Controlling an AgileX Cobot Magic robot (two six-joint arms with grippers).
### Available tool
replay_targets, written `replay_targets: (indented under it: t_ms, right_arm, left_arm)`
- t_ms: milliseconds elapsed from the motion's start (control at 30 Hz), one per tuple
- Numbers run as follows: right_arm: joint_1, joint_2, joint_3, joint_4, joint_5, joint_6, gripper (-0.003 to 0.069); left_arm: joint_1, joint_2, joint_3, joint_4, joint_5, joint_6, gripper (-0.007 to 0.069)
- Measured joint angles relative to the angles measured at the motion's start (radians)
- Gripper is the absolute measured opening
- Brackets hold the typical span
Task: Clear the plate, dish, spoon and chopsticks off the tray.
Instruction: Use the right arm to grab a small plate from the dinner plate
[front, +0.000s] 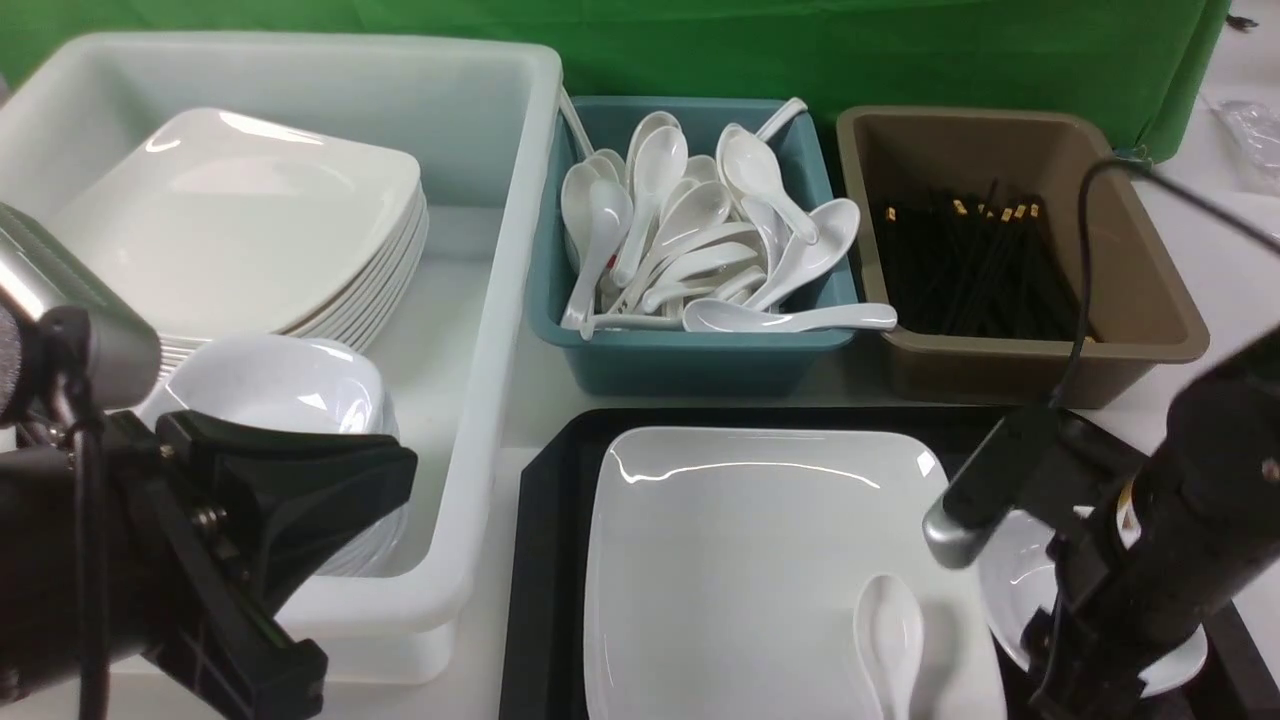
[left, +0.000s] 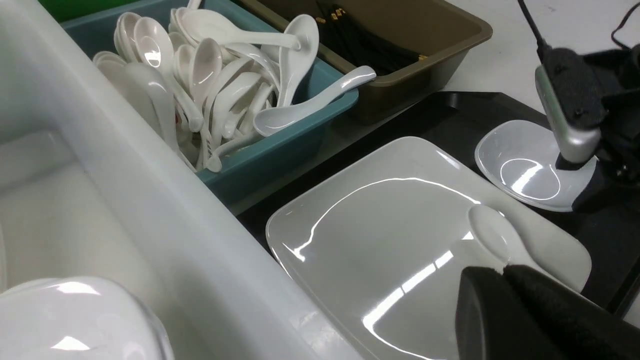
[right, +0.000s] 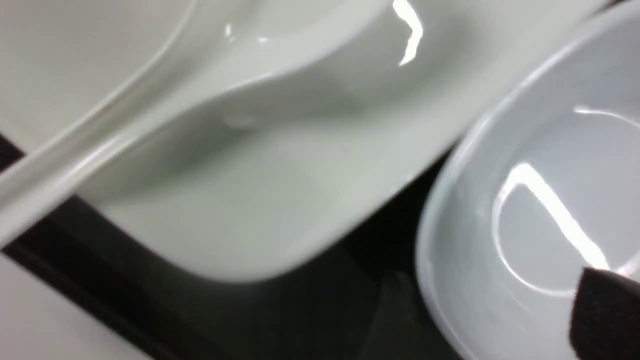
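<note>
The right arm (front: 1180, 520) hides much of the dish (front: 1015, 590); the spoon's (front: 888, 630) handle runs off-frame.

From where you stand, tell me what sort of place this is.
Probably a canteen dish-sorting station, staged for testing: a white tub holds stacked plates, a teal tub is heaped with spoons, a brown tub holds black chopsticks, and a green cloth hangs behind.
</note>
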Motion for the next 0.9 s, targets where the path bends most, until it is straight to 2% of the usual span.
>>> replay_targets:
  t_ms: [33,133,467,533,633,700,833,900]
  right_arm:
    - [0.000,0.007,0.020,0.000,-0.032,-0.005,0.0538]
    - [0.000,0.031,0.040,-0.005,-0.066,-0.009,0.0557]
    - [0.004,0.143,0.030,-0.116,-0.079,-0.009,0.0505]
    - [0.005,0.149,0.028,-0.120,-0.078,-0.009,0.0476]
    - [0.007,0.150,0.027,-0.126,-0.084,-0.009,0.0337]
    - [0.009,0.154,0.018,-0.145,-0.092,-0.010,0.0284]
    - [0.009,0.160,-0.012,-0.156,-0.050,-0.008,0.0275]
    - [0.017,0.157,-0.044,-0.154,0.011,0.005,0.0242]
  left_arm:
    - [0.000,0.000,0.000,0.000,0.000,0.000,0.0017]
    - [0.000,0.000,0.000,0.000,0.000,0.001,0.0017]
    - [0.000,0.000,0.000,0.002,0.000,0.001,0.0017]
    - [0.000,0.000,0.000,0.002,0.000,0.001,0.0017]
    - [0.000,0.000,0.000,0.007,0.000,0.001,0.0017]
    - [0.000,0.000,0.000,0.007,0.000,0.001,0.0017]
    - [0.000,0.000,0.000,0.011,0.006,0.003,0.0017]
    - [0.000,0.000,-0.001,0.018,0.016,0.003,0.0017]
